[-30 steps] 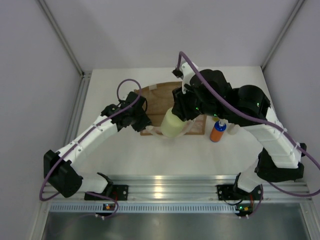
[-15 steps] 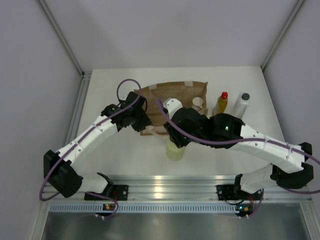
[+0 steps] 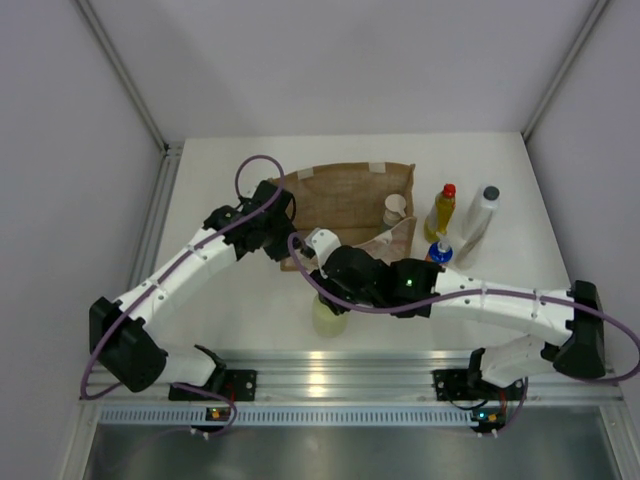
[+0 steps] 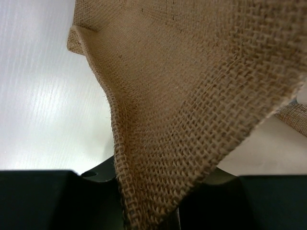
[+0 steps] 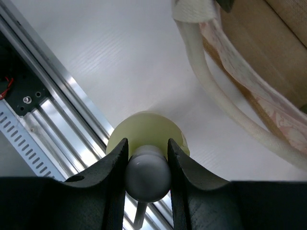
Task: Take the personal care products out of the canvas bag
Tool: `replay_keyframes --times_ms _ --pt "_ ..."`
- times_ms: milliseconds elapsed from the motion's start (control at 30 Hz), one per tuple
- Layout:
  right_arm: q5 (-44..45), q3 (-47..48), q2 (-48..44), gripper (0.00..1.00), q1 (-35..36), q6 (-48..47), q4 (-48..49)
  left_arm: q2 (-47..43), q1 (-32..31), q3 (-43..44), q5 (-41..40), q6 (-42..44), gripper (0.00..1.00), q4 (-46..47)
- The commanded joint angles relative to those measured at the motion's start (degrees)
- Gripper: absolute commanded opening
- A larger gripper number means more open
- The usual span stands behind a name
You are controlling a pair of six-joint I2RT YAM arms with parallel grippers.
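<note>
The right gripper [image 5: 147, 165] is clamped on the pump neck of the pale green pump bottle [image 5: 144, 125], which sits directly beneath it above the worktop [image 5: 110, 62]. The left gripper [image 4: 146, 211] pinches an edge of the canvas bag [image 4: 192, 96], whose fabric rises just beyond its fingers.

The white table [image 3: 230, 310] carries the canvas bag [image 3: 345, 195] and 3 bottles [image 3: 441, 212].
</note>
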Motion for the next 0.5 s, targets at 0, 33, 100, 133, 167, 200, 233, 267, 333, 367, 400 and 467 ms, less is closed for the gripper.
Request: replay_keyframes --times_ms 0,33,100,133,167,200,233,267,333,367,400,467 --pt "-2.5 2.2 0.7 0.0 0.3 -2.2 17.9 0.3 0.2 2.1 -0.5 1.2 0.36 0.3" --pt "-2.9 2.1 1.1 0.0 0.3 -2.7 18.5 0.4 0.1 2.1 -0.4 1.2 0.36 0.3" --pt "-4.4 0.9 2.0 0.0 0.3 -4.1 20.0 0.4 0.2 1.9 -0.3 1.2 0.36 0.3" --pt "-4.7 -0.2 2.3 0.0 0.3 -4.5 22.0 0.4 0.1 1.9 -0.3 1.2 0.36 0.3" --pt "-5.7 -0.7 2.6 0.0 0.3 -5.3 22.8 0.5 0.2 1.9 -0.3 1.3 0.36 0.3" --pt "-6.3 -1.0 2.9 0.0 0.3 -5.7 23.2 0.6 0.2 1.9 -0.2 1.3 0.36 0.3" --pt "-6.8 -1.2 3.4 0.0 0.5 -6.2 23.7 0.5 0.2 1.9 -0.2 1.3 0.35 0.3" --pt "-7.9 -1.4 4.3 0.0 0.5 -7.1 24.0 0.5 0.2 1.9 -0.2 1.4 0.35 0.3" --pt "-8.3 -1.5 5.2 0.0 0.9 -8.2 24.8 0.5 0.1 1.9 -0.1 1.4 0.35 0.3" --pt "-8.4 -1.4 5.9 0.0 1.1 -9.1 25.0 0.5 0.2 2.1 -0.1 1.6 0.36 0.3" --pt "-8.4 -1.3 6.4 0.0 1.2 -9.6 25.1 0.6 0.2 2.0 -0.2 1.7 0.36 0.3" --pt "-8.3 -0.9 7.7 0.0 1.4 -10.6 25.2 0.6 0.1 2.1 -0.2 1.7 0.35 0.3"
